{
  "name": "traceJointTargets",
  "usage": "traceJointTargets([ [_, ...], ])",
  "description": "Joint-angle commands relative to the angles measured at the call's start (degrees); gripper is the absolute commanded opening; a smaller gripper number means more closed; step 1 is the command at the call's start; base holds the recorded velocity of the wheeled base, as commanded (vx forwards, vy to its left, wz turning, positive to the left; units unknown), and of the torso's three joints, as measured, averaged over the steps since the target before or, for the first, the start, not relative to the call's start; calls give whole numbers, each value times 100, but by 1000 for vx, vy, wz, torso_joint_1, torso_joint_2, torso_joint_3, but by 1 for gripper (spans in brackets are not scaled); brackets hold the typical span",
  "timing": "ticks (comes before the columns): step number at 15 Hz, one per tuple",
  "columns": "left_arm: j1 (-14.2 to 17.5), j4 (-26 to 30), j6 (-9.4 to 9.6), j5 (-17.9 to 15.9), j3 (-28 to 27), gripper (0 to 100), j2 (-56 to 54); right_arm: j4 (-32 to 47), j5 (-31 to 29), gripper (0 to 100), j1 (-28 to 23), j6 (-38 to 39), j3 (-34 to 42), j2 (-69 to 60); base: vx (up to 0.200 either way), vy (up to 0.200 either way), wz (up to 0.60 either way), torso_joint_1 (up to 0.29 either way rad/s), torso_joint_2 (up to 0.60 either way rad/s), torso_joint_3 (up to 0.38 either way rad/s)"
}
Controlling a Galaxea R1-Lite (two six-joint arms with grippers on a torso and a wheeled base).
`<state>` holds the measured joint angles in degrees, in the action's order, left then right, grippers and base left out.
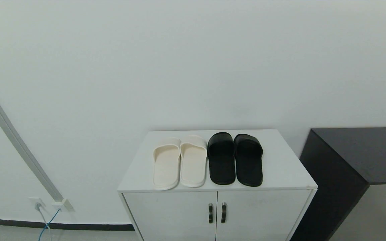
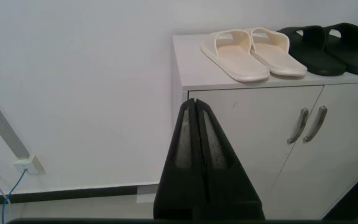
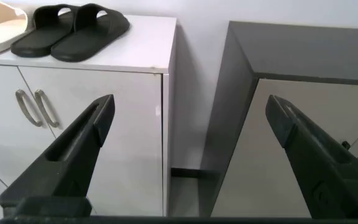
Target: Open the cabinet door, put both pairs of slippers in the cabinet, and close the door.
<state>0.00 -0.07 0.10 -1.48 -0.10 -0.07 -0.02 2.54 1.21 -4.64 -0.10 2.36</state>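
Note:
A white cabinet (image 1: 273,174) stands against the wall with both doors shut; two metal handles (image 1: 217,212) meet at the middle. On its top lie a cream pair of slippers (image 1: 179,161) and, to their right, a black pair of slippers (image 1: 235,158), toes toward the wall. The left gripper (image 2: 195,106) is shut with nothing in it, low and to the left of the cabinet (image 2: 241,118), with the cream slippers (image 2: 253,53) above it. The right gripper (image 3: 188,112) is open and empty, level with the cabinet's right front corner (image 3: 163,74), the black slippers (image 3: 70,28) beyond.
A dark grey cabinet (image 1: 354,157) stands close on the right, leaving a narrow gap to the white one. On the left wall are a slanted cable duct (image 1: 15,140) and a socket with a blue cable (image 1: 50,217) near the floor.

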Motion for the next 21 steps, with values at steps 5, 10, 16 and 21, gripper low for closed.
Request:
traceJointTargets([
  [5, 0, -1, -10, -2, 1, 0, 7, 2, 186, 100, 398, 359, -1063, 1873, 0, 0, 0, 0, 0, 0],
  [10, 9, -1, 8, -2, 1, 0, 7, -419, 740, 100, 626, 289, -1265, 3402, 0, 0, 0, 0, 0, 0],
  [16, 0, -1, -1, -2, 1, 0, 7, -2863, -790, 100, 3079, 974, -1827, 6654, 0, 0, 0, 0, 0, 0],
  [21, 0, -1, -1, -2, 1, 0, 7, -3399, -2055, 100, 4344, 1633, -2908, 8131, 0, 0, 0, 0, 0, 0],
])
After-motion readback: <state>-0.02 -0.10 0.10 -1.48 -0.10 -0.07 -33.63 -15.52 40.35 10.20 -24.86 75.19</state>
